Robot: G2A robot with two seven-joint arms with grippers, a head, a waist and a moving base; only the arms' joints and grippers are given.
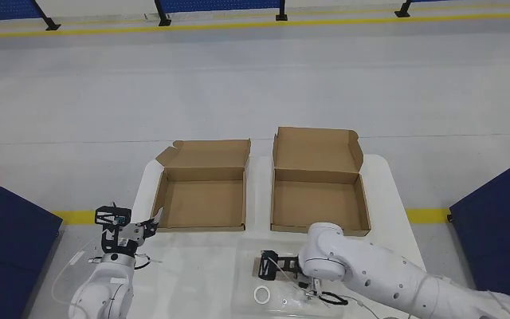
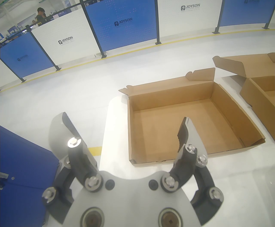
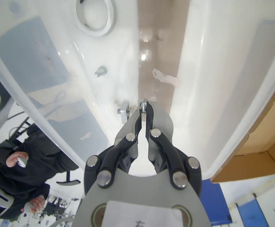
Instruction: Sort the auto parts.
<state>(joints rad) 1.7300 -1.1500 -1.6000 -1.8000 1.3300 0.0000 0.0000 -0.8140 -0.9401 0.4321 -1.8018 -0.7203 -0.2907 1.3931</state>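
At the near edge of the surface point(image 1: 199, 275) the right gripper point(image 3: 143, 110) is clamped on a small bolt point(image 3: 143, 105) — tip-held, probably to lift it from the clear tray point(image 3: 193, 53), where a ring point(image 3: 112, 19) lies. The left gripper point(image 2: 124, 120) hangs wide open, empty. Beyond, left box point(image 1: 203, 203) and right box point(image 1: 319, 201) stand open, empty.

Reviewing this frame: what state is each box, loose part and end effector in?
left box: lid open, empty.
right box: lid open, empty.
left end effector: open, holding nothing.
right end effector: shut on a small screw.
ring: lying flat, loose.
other bolt: loose, not gripped.
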